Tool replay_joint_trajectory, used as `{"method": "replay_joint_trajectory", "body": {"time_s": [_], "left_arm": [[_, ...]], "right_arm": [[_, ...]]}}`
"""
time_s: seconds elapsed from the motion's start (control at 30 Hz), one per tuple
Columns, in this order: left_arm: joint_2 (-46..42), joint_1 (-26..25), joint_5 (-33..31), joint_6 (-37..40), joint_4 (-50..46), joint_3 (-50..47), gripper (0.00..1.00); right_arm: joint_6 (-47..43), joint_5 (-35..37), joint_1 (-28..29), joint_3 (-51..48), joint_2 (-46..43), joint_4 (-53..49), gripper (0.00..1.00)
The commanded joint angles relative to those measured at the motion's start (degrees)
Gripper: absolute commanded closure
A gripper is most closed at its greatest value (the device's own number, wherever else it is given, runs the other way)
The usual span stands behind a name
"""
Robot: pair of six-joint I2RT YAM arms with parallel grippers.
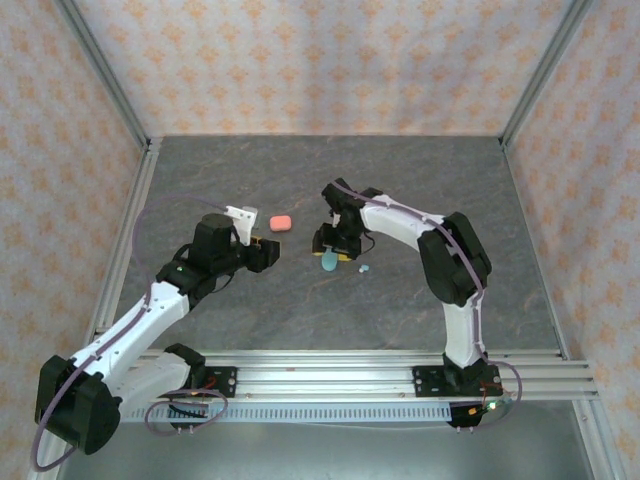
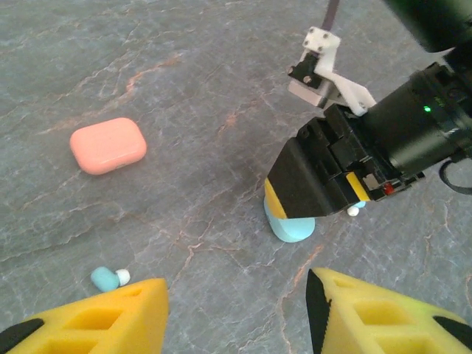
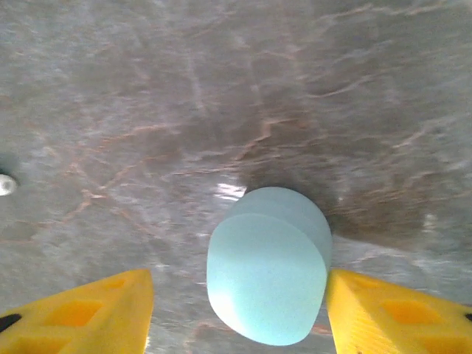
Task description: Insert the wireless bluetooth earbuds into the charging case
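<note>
Right wrist: teal case (image 3: pixel 267 273), looks shut, btwn spread right gripper (image 3: pixel 237 295) jaws. Left gripper (image 2: pixel 236 284) spread, empty. Step, prob.: case prep. Nxt: open lid, fetch teal earbud (image 2: pixel 109 277).

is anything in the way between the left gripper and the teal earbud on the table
Nothing visible. The teal earbud lies on bare table well below the open left gripper. The pink case sits farther off, and the right gripper, at the teal case, is off to the other side.

Two robot arms (image 1: pixel 140 320) had white shells and black joints. Thin purple cables (image 1: pixel 400 207) ran along them. Yellow plastic wedge fingers (image 3: pixel 88 317) tipped each.
</note>
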Motion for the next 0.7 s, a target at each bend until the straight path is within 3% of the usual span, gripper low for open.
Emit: {"method": "replay_joint_trajectory", "body": {"time_s": [0.0, 0.2, 0.37, 0.5, 0.67], "left_arm": [[1.5, -1.9, -4.0, -3.0, -3.8, 1.6, 0.48], [11.4, -15.0, -15.9, -8.9, -7.3, 7.0, 0.47], [26.4, -24.7, -23.8, -17.9, -12.4, 17.3, 0.44], [36.9, -27.3, -25.7, -23.1, -17.4, 25.7, 0.42], [44.0, -26.8, -26.2, -23.3, -19.5, 30.9, 0.38]], "right_arm": [[6.7, -1.2, -0.2, -0.1, -5.3, 1.6, 0.36], [9.3, -3.6, -6.8, -6.5, -14.4, 3.2, 0.36], [7.0, -5.0, -14.9, -12.4, -20.7, 1.1, 0.36], [5.0, -6.3, -19.5, -16.8, -24.3, 0.7, 0.36], [3.1, -8.0, -23.2, -22.3, -28.5, 0.8, 0.35]]}}
